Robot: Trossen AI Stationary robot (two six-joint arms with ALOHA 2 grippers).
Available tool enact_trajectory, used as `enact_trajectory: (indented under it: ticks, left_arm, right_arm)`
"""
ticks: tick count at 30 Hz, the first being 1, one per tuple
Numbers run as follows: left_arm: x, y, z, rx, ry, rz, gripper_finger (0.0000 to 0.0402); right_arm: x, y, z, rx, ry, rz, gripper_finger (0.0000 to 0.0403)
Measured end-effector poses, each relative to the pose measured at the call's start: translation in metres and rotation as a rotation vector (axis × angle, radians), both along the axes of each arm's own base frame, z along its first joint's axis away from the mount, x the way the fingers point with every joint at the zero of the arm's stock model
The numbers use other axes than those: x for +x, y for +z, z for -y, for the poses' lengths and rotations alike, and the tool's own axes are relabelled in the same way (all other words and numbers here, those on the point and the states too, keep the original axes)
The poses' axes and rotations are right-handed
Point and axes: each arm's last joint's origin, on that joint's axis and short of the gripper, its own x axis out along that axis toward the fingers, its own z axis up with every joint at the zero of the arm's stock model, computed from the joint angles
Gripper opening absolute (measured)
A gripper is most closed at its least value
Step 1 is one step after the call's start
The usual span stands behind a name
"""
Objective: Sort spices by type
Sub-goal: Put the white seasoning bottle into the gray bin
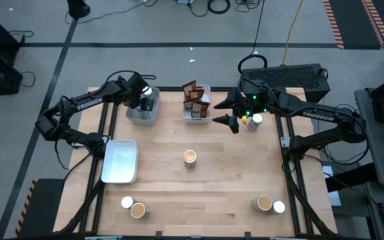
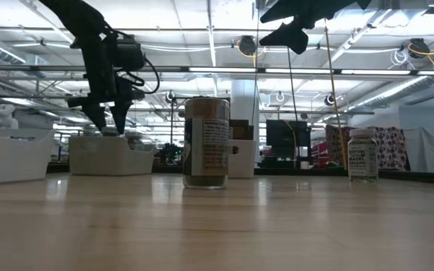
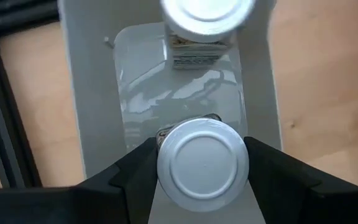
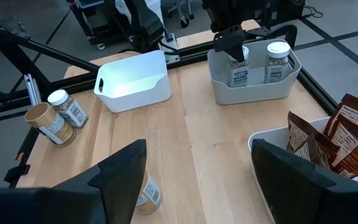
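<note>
My left gripper (image 1: 143, 100) reaches down into the grey tray (image 1: 143, 115) at the far left, shut on a white-topped jar (image 3: 202, 163). A second white-topped jar (image 3: 207, 15) stands in the same tray. Dark brown packets (image 1: 195, 97) stand in a pale tray (image 1: 197, 113) at the far middle. My right gripper (image 1: 224, 112) hangs open in the air right of that tray, holding nothing. A tan-topped jar (image 1: 190, 157) stands at mid-table. More jars stand near the front left (image 1: 132, 207), the front right (image 1: 270, 205) and the far right (image 1: 256, 121). My left gripper has the jar's white lid (image 3: 166, 177) between its two fingers (image 3: 138, 171), one on each side of the round rim. The fingers come steeply from above, pointing down. The jar stands upright inside the grey tray, its top level with the neighbouring jar's.
An empty white tray (image 1: 120, 161) sits at the left edge, near the left arm's base. Bare wood lies between the mid-table jar and the front jars. Dark frame rails (image 1: 292, 180) border the table's left and right sides.
</note>
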Motion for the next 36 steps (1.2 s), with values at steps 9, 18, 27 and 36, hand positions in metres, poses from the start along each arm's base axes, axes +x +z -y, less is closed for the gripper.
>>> enact_trajectory:
  ticks: [9, 18, 27, 36]
  left_arm:
    - [0.003, 0.018, -0.008, 0.098, -0.273, -0.056, 0.0212]
    - [-0.008, 0.024, -0.020, 0.147, -0.508, -0.124, 0.0216]
    - [-0.009, 0.024, -0.020, 0.227, -0.871, -0.249, 0.0220]
    - [-0.009, 0.024, -0.020, 0.297, -1.198, -0.375, 0.0221]
  right_arm:
    - [0.000, 0.000, 0.000, 0.000, 0.000, 0.000, 0.0272]
    - [0.000, 0.000, 0.000, 0.017, -0.007, 0.000, 0.0272]
    - [0.000, 0.000, 0.000, 0.034, -0.015, 0.000, 0.0272]
    - [0.000, 0.000, 0.000, 0.042, -0.018, 0.000, 0.0272]
